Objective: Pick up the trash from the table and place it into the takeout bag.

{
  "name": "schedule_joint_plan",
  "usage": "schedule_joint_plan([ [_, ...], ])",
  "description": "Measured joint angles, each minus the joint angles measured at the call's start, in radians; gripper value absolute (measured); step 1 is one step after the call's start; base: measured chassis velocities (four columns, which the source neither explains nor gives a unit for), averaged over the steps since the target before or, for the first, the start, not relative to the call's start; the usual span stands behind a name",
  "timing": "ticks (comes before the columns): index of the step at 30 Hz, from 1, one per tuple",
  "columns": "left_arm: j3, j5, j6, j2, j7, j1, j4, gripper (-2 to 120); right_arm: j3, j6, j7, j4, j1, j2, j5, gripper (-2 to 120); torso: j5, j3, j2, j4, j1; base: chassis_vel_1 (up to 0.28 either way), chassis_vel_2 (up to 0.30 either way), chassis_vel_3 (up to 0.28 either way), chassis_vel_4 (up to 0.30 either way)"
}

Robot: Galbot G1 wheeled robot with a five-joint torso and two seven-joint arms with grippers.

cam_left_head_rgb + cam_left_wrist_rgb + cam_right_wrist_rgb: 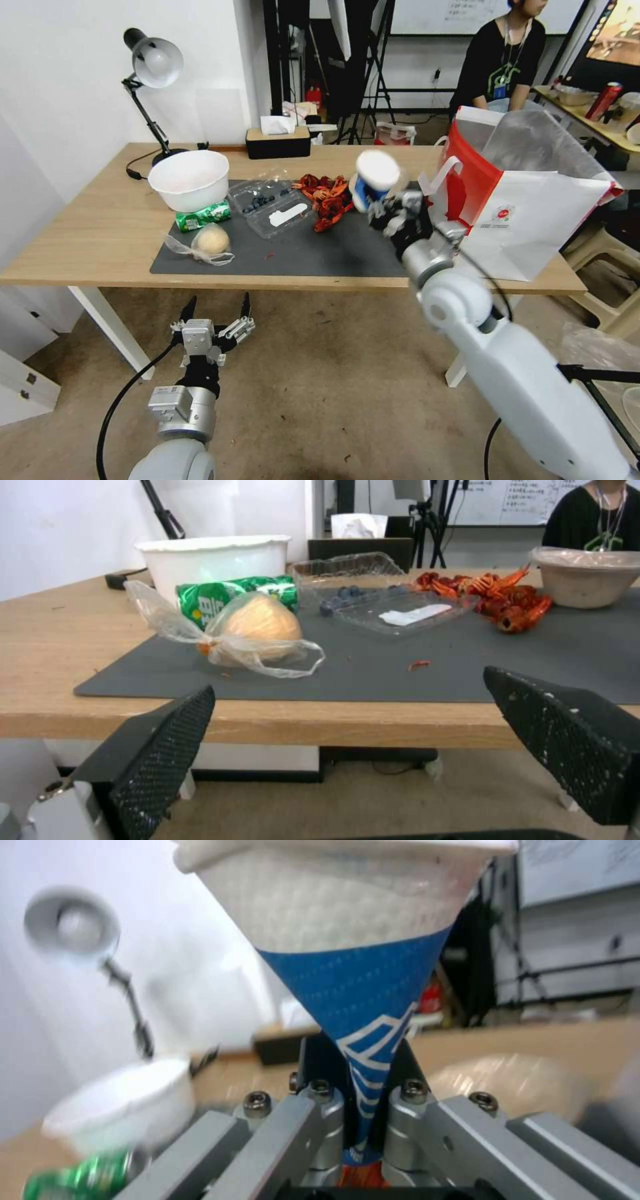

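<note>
My right gripper [385, 208] is shut on the blue paper cup [375, 179], held tilted above the dark mat [347, 253], just left of the white and red takeout bag [527, 207]. In the right wrist view the cup [360, 990] is pinched flat between the fingers [313, 1120]. On the table [80, 227] lie a white bowl [190, 179], a crushed green can [203, 215], a bagged bun [210, 241], a clear clamshell [273, 203] and red shells [327, 197]. A beige bowl [587, 577] sits past the shells [500, 597]. My left gripper [217, 319] hangs open below the table's front edge.
A black tissue box [277, 141] and a desk lamp [153, 67] stand at the back of the table. The bag's mouth [533, 143] is open with a clear liner. A smaller table with a red can [605, 100] is at the far right. Bare floor lies before the table.
</note>
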Motion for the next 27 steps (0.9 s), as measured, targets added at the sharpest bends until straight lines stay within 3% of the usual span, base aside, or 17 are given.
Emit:
schedule_joint_plan([
  [8, 0.007, 0.009, -0.010, 0.000, 0.001, 0.007, -0.005, 100, 0.138, -0.116, 0.168, 0.057, 0.089, -0.043, 0.080, 0, -0.0001, 0.000, 0.000, 0.0000, 0.000, 0.000, 0.000, 0.000, 0.000],
  [19, 0.014, 0.018, -0.021, 0.000, 0.005, 0.015, -0.008, 100, 0.314, -0.310, 0.437, 0.024, 0.101, -0.059, 0.190, 0, 0.0001, 0.000, 0.000, 0.0000, 0.000, 0.000, 0.000, 0.000, 0.000],
  [27, 0.016, 0.018, -0.022, 0.000, 0.006, 0.014, -0.008, 100, 0.340, -0.374, 0.535, -0.009, 0.089, -0.089, 0.322, 0, -0.0001, 0.000, 0.000, 0.0000, 0.000, 0.000, 0.000, 0.000, 0.000],
])
